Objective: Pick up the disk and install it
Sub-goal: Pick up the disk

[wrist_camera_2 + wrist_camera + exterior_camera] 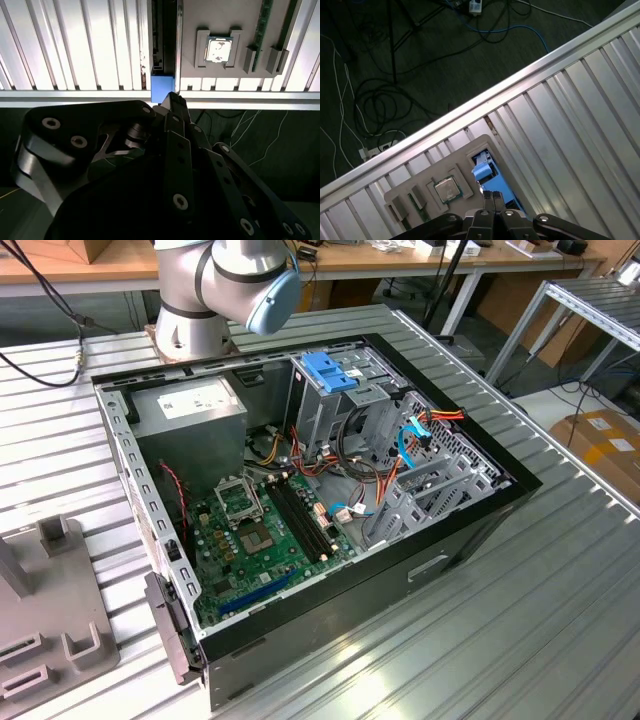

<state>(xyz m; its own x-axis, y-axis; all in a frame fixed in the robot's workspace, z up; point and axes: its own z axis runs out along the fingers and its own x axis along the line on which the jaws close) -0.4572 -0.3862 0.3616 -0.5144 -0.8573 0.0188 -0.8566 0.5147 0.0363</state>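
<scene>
The disk (164, 45) stands on edge in a slot of a grey holder plate (200, 15), with a light-blue rail end (161, 87) facing my gripper. In the first wrist view the disk's blue rail (482, 170) sits at the edge of the holder plate (415, 182). My gripper (172, 97) hangs just off that blue end, and its fingertips (488, 197) lie close together with nothing between them. The open computer case (480, 515) lies on the table in the exterior view, close to the holder.
A processor chip (218, 50) and a memory stick (263, 25) rest in the same holder plate (60, 610). Inside the case are a drive cage with a blue bracket (330, 370), a power-supply box (190, 405) and a green motherboard (255, 530). Cables litter the floor (380, 105) beyond the table edge.
</scene>
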